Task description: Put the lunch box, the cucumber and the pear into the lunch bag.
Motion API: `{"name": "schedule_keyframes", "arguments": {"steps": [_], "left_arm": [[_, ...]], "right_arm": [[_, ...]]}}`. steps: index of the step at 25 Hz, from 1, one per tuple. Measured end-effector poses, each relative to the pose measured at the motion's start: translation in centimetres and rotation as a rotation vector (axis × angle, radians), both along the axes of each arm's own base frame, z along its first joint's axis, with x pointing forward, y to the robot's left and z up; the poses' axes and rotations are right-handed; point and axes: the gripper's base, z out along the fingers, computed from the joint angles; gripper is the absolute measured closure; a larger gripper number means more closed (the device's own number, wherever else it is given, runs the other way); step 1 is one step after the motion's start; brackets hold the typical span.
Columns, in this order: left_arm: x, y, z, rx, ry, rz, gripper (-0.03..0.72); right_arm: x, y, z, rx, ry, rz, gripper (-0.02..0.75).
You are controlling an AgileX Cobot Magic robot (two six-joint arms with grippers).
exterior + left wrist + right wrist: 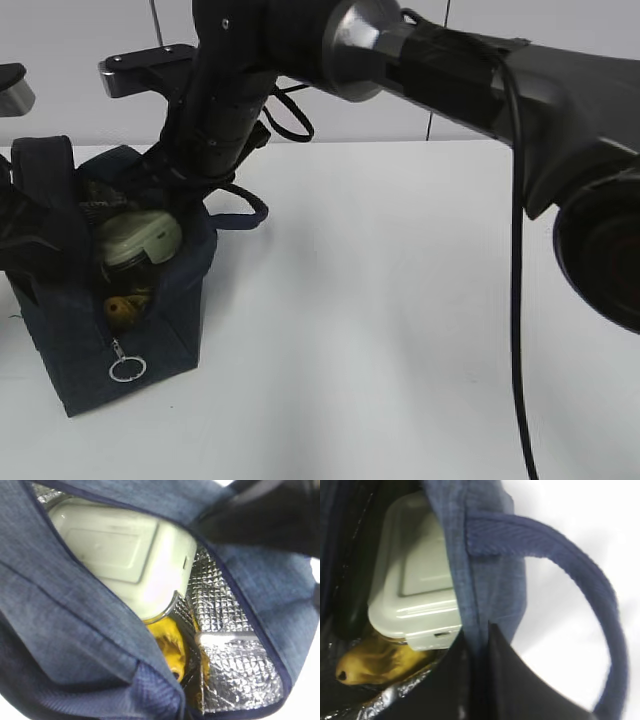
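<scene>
A white bench (400, 330) runs back to a pale wall, and the lunch bag (75, 350) stands at its left end with its top gaping open and its silver ring zipper pull (127, 370) hanging down the front.

My right arm (450, 70) reaches across from the right and comes down at the bag's mouth. In my right wrist view a dark part of my own jaws sits low in the picture against the blue fabric edge beside the looped handle (590, 580). It looks as if the edge runs between two dark parts, and these jaws are closing on it. My left jaws do not show in my left wrist view, which looks straight into the bag. On the far left of the exterior view only dark shapes show by the bag's other side, so I cannot tell their state.

The lunch box (125, 555) lies inside the bag, pale green lid turned outwards. The pear (375, 662) sits under it, touching it, against the silver quilted lining (235, 665). The cucumber is not clear to me anywhere; a dark strip left of the box in my right wrist view is too murky to name.
</scene>
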Motion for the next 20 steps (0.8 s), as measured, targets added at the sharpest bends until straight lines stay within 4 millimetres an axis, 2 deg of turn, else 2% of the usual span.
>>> {"name": "schedule_keyframes", "arguments": {"steps": [2, 6, 10, 16, 20], "left_arm": [[0.0, 0.0, 0.0, 0.002, -0.001, -0.001, 0.704], [0.7, -0.1, 1.0, 0.0, -0.032, -0.004, 0.704], [2.4, -0.7, 1.7, -0.004, -0.019, -0.022, 0.704], [5.0, -3.4, 1.4, -0.005, -0.008, -0.093, 0.704], [6.5, -5.5, 1.4, -0.014, -0.009, -0.142, 0.704]], "right_arm": [[0.0, -0.5, 0.5, -0.011, 0.004, -0.018, 0.726], [-0.1, -2.0, 2.1, -0.041, 0.031, -0.039, 0.73], [-0.5, -3.5, 3.6, -0.075, 0.041, -0.06, 0.731], [-1.2, -7.7, 4.8, -0.076, 0.048, -0.138, 0.731], [-3.2, -10.9, 4.1, -0.049, 0.038, -0.198, 0.731]]}}
